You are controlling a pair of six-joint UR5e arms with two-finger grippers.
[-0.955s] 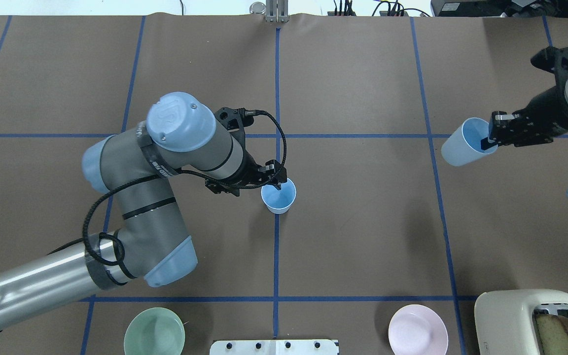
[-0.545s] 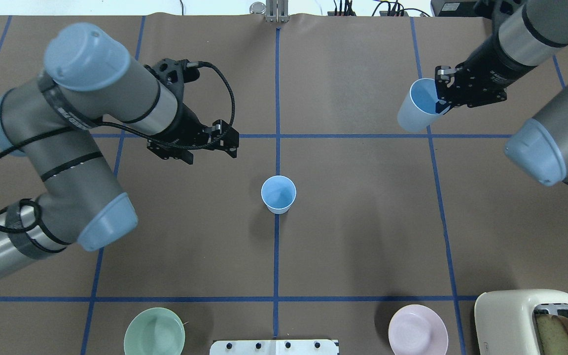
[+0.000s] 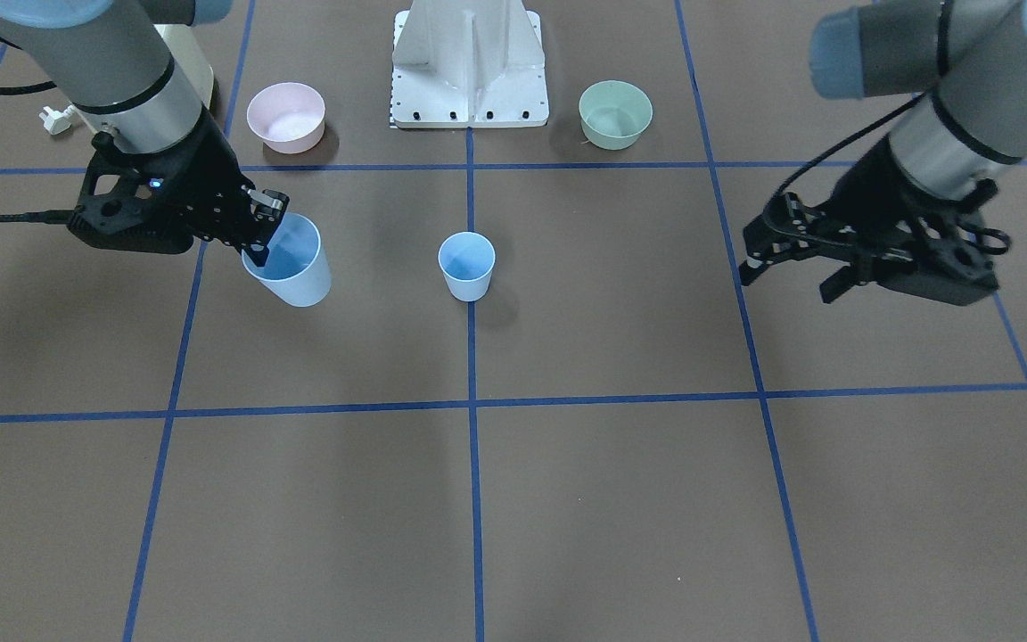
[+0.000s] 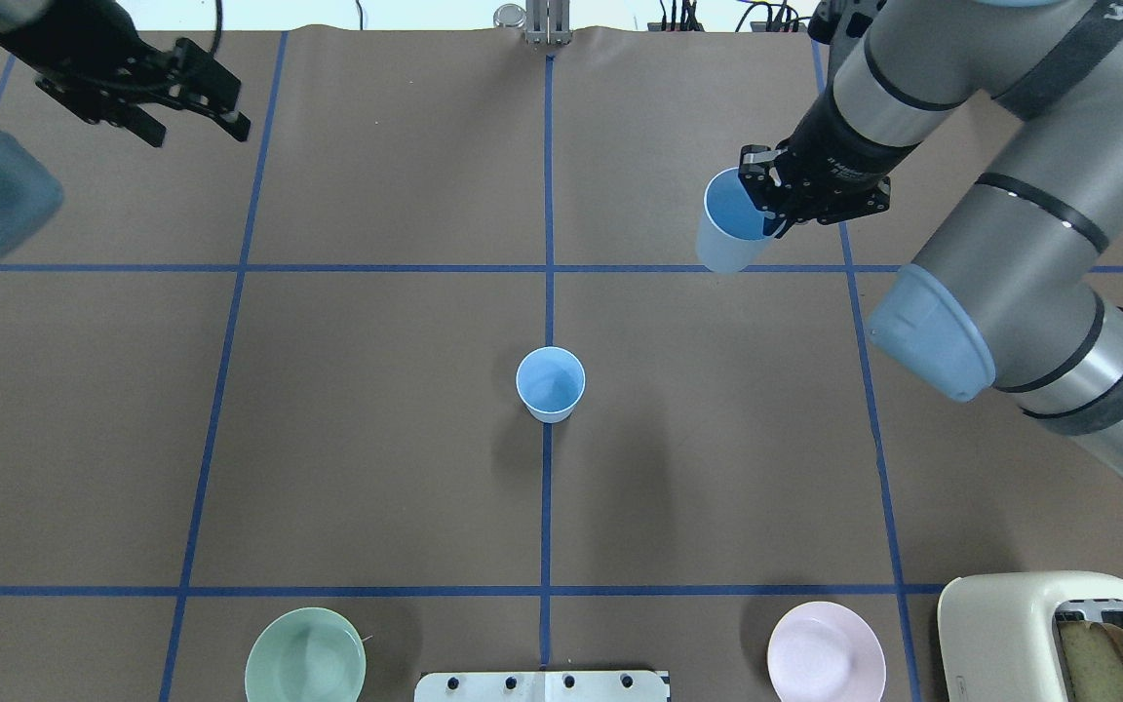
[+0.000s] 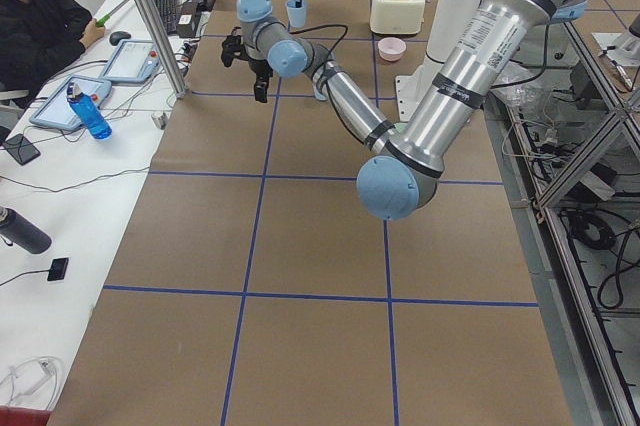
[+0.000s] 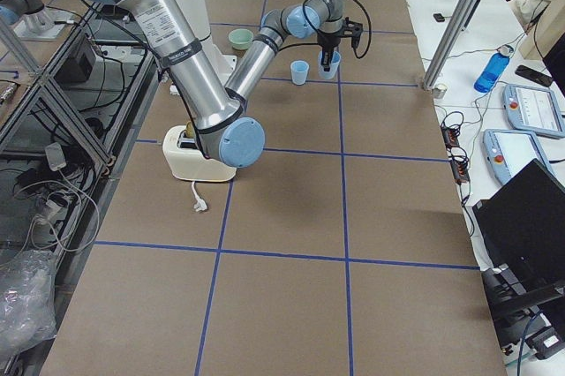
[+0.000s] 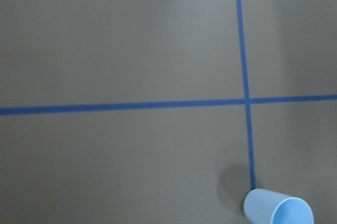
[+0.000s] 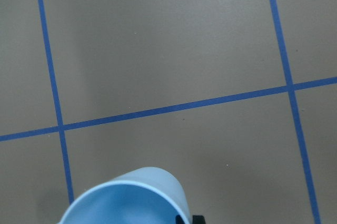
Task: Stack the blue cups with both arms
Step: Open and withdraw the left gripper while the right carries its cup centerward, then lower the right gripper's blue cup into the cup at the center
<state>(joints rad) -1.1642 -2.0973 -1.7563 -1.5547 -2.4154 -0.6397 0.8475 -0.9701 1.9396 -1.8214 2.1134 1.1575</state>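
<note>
One pale-blue cup stands upright and alone at the table's centre, on the middle blue line; it also shows in the front view and the left wrist view. My right gripper is shut on the rim of the second blue cup, one finger inside, and holds it above the table, to the right of and beyond the centre cup. My left gripper is open and empty at the far left, well away from both cups.
A green bowl and a pink bowl sit at the near edge on either side of the white pedestal base. A cream toaster with bread stands at the near right corner.
My left gripper has drawn back from the centre cup to the far left. My right arm has carried its cup from the right edge inward towards the centre.
</note>
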